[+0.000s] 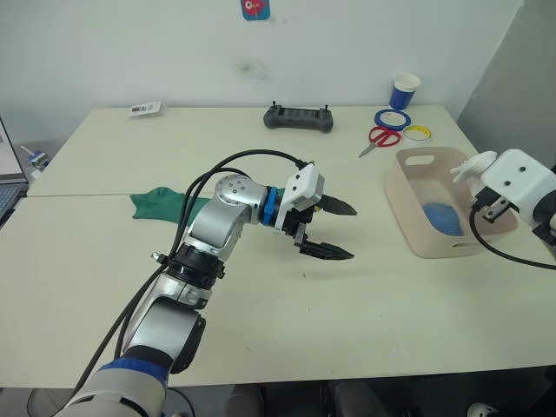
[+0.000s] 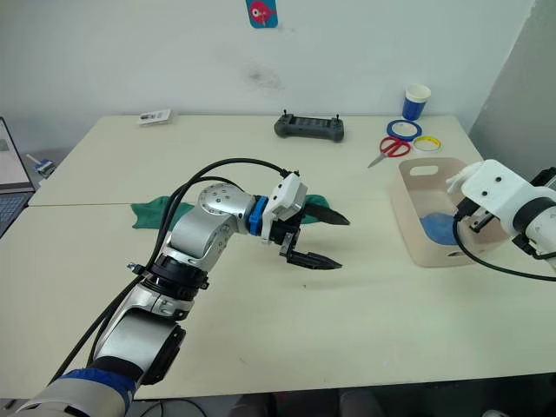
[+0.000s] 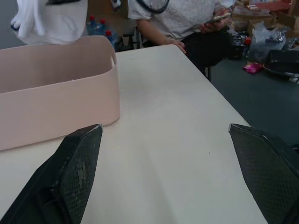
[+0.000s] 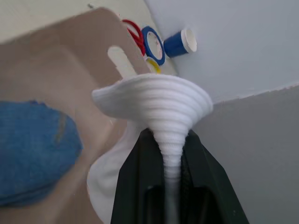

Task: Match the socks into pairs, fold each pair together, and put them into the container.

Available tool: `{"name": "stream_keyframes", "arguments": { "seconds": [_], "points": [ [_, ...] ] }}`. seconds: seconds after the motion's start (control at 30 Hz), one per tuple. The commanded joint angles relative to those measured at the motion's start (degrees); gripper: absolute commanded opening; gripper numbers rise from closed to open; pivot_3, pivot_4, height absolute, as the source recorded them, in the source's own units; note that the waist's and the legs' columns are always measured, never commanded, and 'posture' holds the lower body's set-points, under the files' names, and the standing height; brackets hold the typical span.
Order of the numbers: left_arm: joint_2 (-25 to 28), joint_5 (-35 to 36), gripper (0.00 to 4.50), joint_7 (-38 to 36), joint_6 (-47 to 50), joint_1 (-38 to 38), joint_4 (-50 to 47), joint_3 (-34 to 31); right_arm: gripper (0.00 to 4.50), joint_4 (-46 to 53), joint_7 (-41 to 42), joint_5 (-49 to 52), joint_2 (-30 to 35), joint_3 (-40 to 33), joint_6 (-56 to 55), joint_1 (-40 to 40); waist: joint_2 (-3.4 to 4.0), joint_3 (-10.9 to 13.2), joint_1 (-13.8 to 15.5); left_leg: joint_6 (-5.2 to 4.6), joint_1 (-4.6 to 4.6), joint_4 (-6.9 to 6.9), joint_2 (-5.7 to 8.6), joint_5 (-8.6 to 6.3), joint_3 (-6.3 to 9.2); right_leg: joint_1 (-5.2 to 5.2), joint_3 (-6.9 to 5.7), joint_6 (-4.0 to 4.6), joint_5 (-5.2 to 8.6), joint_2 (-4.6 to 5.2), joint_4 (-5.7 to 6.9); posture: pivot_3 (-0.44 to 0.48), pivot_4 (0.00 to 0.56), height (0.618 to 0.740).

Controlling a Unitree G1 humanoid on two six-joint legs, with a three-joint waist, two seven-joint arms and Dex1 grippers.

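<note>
Nearest, the left gripper [image 1: 334, 230] hangs over mid-desk, jaws spread and empty. Behind its arm lies a dark green sock [image 1: 161, 206], soft and limp, best pinched at the cuff. The right gripper [image 4: 172, 154] pinches a white sock [image 4: 156, 100] above the container [image 1: 408, 208], near the desk's right edge, a blue pair [image 1: 441, 218] inside.

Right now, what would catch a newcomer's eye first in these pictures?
The left tool hangs open over the middle of the table, empty. Behind that arm a dark green sock lies flat. At the right edge, the right tool pinches white socks above the pink tub, where a blue bundle already lies.
</note>
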State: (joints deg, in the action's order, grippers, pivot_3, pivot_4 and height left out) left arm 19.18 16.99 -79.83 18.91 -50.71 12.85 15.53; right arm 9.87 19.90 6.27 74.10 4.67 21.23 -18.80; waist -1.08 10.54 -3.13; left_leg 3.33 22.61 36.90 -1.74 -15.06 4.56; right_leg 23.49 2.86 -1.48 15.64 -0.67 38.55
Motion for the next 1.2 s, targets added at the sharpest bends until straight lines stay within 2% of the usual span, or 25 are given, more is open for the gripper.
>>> {"name": "stream_keyframes", "arguments": {
  "seconds": [0.03,0.2,0.4,0.47,0.5,0.73,1.0,1.1,1.2],
  "points": [
    [0.18,1.54,4.5,1.44,1.31,-0.28,-3.23,-1.43,0.03,-8.38,4.86,-8.44,-2.45,3.97,-9.09,-5.57,0.04,0.02,-0.02,0.0,-0.01,0.0,0.0,0.0,0.0,0.0,0.0,0.0,0.0,0.0,0.03,0.0,0.15,0.74],
    [0.56,1.76,4.5,2.77,2.19,-0.02,-4.82,-1.35,0.03,-18.72,11.46,-15.18,-7.47,8.3,-15.28,-12.55,0.09,0.06,0.01,0.01,-0.07,0.06,0.0,0.01,-0.01,0.0,0.02,0.01,0.0,0.0,0.16,0.0,0.15,0.74],
    [0.57,1.9,4.5,4.17,2.69,0.44,-6.09,-1.05,0.03,-24.59,18.53,-19.73,-11.47,10.54,-15.74,-16.22,0.12,0.07,0.22,0.02,-0.09,0.09,0.01,0.01,0.01,-0.01,0.01,0.07,-0.04,0.01,0.25,0.0,0.15,0.74],
    [0.61,1.97,4.5,4.45,2.83,0.59,-6.48,-0.93,0.75,-24.83,20.94,-19.83,-12.34,9.9,-14.71,-17.14,0.13,0.08,0.26,0.02,-0.09,0.1,0.02,0.01,0.0,-0.01,0.01,0.1,-0.06,0.02,0.29,0.0,0.15,0.74],
    [0.66,1.91,4.5,4.63,2.8,0.62,-6.59,-0.9,0.96,-23.9,23.06,-19.02,-12.56,9.27,-13.14,-17.66,0.13,0.08,0.26,0.02,-0.1,0.1,0.02,0.01,0.0,-0.01,0.01,0.17,-0.1,0.02,0.32,0.0,0.15,0.74],
    [0.86,1.91,4.5,5.51,3.43,0.39,-7.23,-0.97,3.42,-14.04,38.56,-12.08,-10.48,4.98,1.46,-20.9,0.14,0.08,0.32,0.02,-0.15,0.11,0.02,0.02,0.03,-0.02,-0.01,0.28,-0.17,0.02,0.38,0.0,0.15,0.74],
    [0.75,1.74,4.5,5.83,3.54,-0.08,-7.02,-0.72,3.42,-3.53,46.8,-4.35,-5.77,-1.76,14.36,-22.07,0.18,0.1,0.51,0.02,-0.14,0.13,0.03,0.01,0.04,-0.04,-0.04,0.28,-0.16,0.05,0.38,0.0,0.15,0.74],
    [0.77,1.6,4.5,5.69,3.34,-0.19,-6.76,-0.61,3.42,-3.8,44.73,-2.61,-6.75,-4.63,17.91,-24.23,0.18,0.1,0.45,0.02,-0.18,0.14,0.03,0.01,0.03,-0.05,-0.03,0.28,-0.16,0.05,0.4,0.0,0.15,0.74],
    [0.72,1.41,4.5,5.57,3.02,-0.3,-6.39,-0.5,3.42,-8.71,39.25,-6.64,-7.68,-3.36,14.1,-24.87,0.18,0.1,0.49,0.02,-0.21,0.14,0.03,0.01,0.03,-0.08,-0.04,0.28,-0.17,0.05,0.43,0.0,0.15,0.74]
  ]
}}
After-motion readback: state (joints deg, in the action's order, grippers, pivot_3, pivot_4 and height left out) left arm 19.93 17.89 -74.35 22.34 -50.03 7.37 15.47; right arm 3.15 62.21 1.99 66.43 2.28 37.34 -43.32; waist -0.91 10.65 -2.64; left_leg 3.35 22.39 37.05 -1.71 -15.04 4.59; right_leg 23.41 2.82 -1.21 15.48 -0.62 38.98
